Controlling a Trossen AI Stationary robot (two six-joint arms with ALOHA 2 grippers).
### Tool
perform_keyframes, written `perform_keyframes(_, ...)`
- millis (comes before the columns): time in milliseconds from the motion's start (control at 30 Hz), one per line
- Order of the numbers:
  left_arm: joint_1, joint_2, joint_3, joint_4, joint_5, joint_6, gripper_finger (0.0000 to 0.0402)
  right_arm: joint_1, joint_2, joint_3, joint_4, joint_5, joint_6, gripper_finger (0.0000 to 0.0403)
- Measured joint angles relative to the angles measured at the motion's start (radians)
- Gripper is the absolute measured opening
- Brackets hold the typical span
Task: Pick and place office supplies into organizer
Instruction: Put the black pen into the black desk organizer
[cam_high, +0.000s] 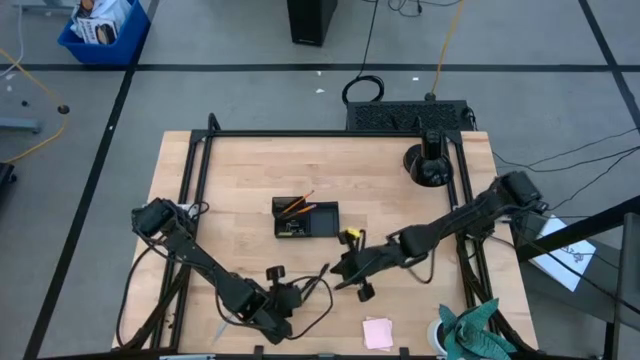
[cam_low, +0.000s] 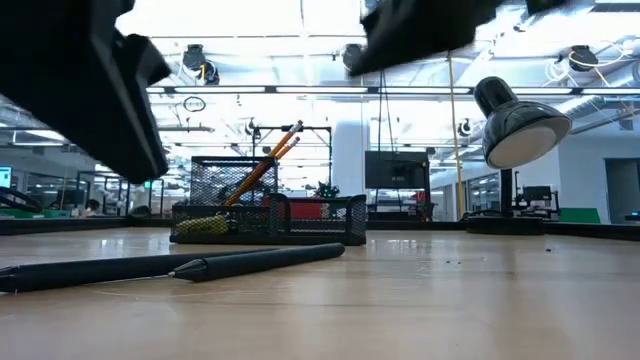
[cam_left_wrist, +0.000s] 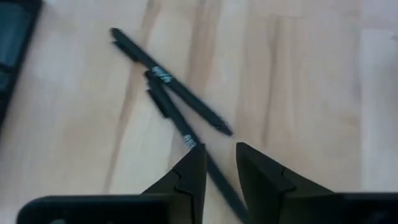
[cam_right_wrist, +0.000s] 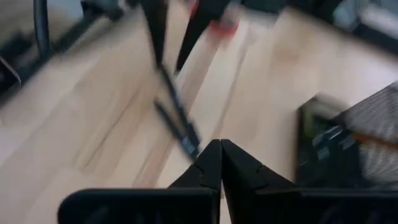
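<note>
two black pens lie crossed on the bare wood, low and centre in the high view, and they look like our step in hand. in the left wrist view the left gripper hovers right over the lower pen's tail, its fingers a narrow gap apart and holding nothing. to do this well, we judge it should straddle one pen only, square across the barrel and away from where the two cross, then come down until the tips nearly meet the wood before squeezing; a slim round barrel can roll out of a skewed pinch.

the right gripper sits just right of the pens in the high view, its fingers pressed together and empty. we'd keep it out of the left arm's path.

the organizer stands at centre of the high view, well apart from the pens. orange pencils lean upright in its left mesh cup, and something yellowish rests low in the tray; we can't tell what. the pink sticky-note pad waits at the bottom edge, right of centre.
</note>
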Motion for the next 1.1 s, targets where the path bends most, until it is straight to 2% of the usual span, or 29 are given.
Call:
perform_keyframes(100, 0.024, 0.000, 0.020, -0.001, 0.057, 0.007, 0.0117, -0.001, -0.057, 0.001, 0.005, 0.004, -0.040, 0.0012)
perform_keyframes(267, 0.073, 0.000, 0.021, -0.005, 0.092, 0.003, 0.0165, 0.019, -0.131, -0.007, 0.010, 0.014, -0.068, 0.0057)
perform_keyframes(467, 0.132, 0.000, 0.021, -0.057, 0.173, -0.044, 0.0199, 0.028, -0.215, -0.091, 0.003, 0.161, -0.062, 0.0085)
perform_keyframes(600, 0.155, 0.000, 0.021, -0.078, 0.206, -0.049, 0.0195, 0.029, -0.305, -0.162, 0.019, 0.231, -0.067, 0.0084)
perform_keyframes(900, 0.181, 0.058, 0.020, -0.045, 0.236, -0.044, 0.0164, 0.029, -0.509, -0.322, 0.056, 0.232, -0.022, 0.0074)
perform_keyframes(1100, 0.204, 0.090, 0.020, -0.043, 0.249, -0.042, 0.0152, 0.029, -0.594, -0.399, 0.159, 0.231, -0.031, 0.0073)
